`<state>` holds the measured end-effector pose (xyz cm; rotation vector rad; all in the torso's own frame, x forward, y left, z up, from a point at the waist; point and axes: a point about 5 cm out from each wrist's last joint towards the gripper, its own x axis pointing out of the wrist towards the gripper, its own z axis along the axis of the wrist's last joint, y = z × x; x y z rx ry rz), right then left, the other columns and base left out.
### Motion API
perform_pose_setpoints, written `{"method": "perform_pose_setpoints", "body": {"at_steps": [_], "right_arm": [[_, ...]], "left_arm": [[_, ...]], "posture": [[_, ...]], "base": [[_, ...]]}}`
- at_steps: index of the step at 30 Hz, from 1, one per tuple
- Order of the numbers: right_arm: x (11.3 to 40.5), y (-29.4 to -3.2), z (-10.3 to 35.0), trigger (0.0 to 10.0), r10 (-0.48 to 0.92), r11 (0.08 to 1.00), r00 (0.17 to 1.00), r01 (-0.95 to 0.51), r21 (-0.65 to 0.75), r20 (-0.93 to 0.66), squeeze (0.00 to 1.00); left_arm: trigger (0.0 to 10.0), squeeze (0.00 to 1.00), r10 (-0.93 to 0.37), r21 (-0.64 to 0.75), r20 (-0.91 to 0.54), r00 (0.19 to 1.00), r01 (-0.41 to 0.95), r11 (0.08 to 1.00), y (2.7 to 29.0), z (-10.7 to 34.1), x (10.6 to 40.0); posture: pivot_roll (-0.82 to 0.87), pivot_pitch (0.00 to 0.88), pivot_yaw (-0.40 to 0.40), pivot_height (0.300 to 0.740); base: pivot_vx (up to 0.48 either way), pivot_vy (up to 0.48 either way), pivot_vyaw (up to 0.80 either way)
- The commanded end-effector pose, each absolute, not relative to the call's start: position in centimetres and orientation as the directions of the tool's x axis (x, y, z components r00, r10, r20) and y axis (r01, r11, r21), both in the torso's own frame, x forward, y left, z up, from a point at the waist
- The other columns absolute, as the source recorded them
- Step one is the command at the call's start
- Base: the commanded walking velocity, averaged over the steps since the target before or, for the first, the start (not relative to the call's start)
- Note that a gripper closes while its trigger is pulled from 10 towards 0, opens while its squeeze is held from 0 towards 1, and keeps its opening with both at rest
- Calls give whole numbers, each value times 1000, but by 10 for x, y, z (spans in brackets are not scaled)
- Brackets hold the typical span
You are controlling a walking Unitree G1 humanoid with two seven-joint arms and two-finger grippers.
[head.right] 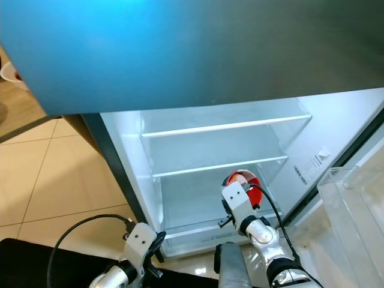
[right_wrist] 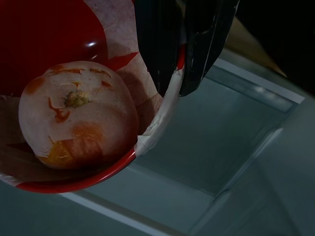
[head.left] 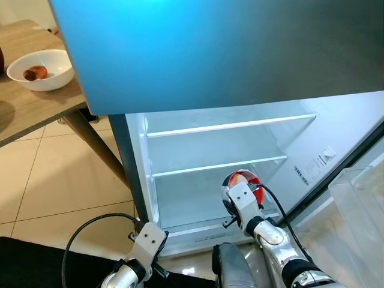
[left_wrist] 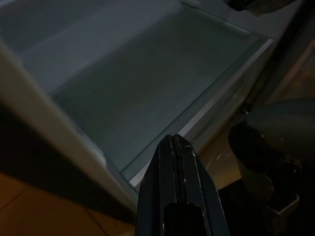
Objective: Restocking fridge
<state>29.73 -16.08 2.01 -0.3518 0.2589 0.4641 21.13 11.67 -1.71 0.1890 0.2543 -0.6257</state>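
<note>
While the open white fridge (head.left: 198,150) stands lit in front of the robot, its upper part is covered by a big blue-grey door panel (head.left: 210,48) that cuts off the top of the view. Two glass shelves (head.left: 231,126) can be counted inside, and below them a glass floor plate; all of them are bare. The right claw (right_wrist: 179,59) is closed on the rim of one red round bowl with a white paper lining (right_wrist: 64,98), its two black fingers pinching the rim with one finger inside and one outside. This bowl hangs in front of the second shelf's edge and above the bottom glass, and I cannot tell if it touches anything there. In it lies one pale round fruit with orange marks (right_wrist: 76,115), near the fingers but not touching them. From the head views the bowl (head.left: 243,182) is half hidden behind the wrist.

The left claw (left_wrist: 178,147) is pressed shut, empty, low before the fridge's front edge; its picture is dark.

On the wooden counter (head.left: 30,108) at left stands one white bowl (head.left: 42,69) with a brown piece inside, too small to identify. At right, a clear plastic door bin (head.left: 360,204) is partly cut off.
</note>
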Motion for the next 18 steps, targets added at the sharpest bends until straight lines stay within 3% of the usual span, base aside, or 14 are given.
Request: {"method": "perform_pose_setpoints", "body": {"at_steps": [1, 18], "right_arm": [[300, -160, 30, 10000, 426, 815, 867, -492, -306, -260, 0], [309, -182, 71, 10000, 502, 774, 860, -495, -394, -94, 0]], "left_arm": [[10000, 0, -592, 85, -289, 752, 636, 767, 107, -16, 210], [10000, 0, -677, 116, -240, 696, 713, 692, 87, -3, 218]], "posture": [[-129, 129, -58, 593], [-136, 126, -46, 593]], "base": [[0, 0, 0], [0, 0, 0]]}}
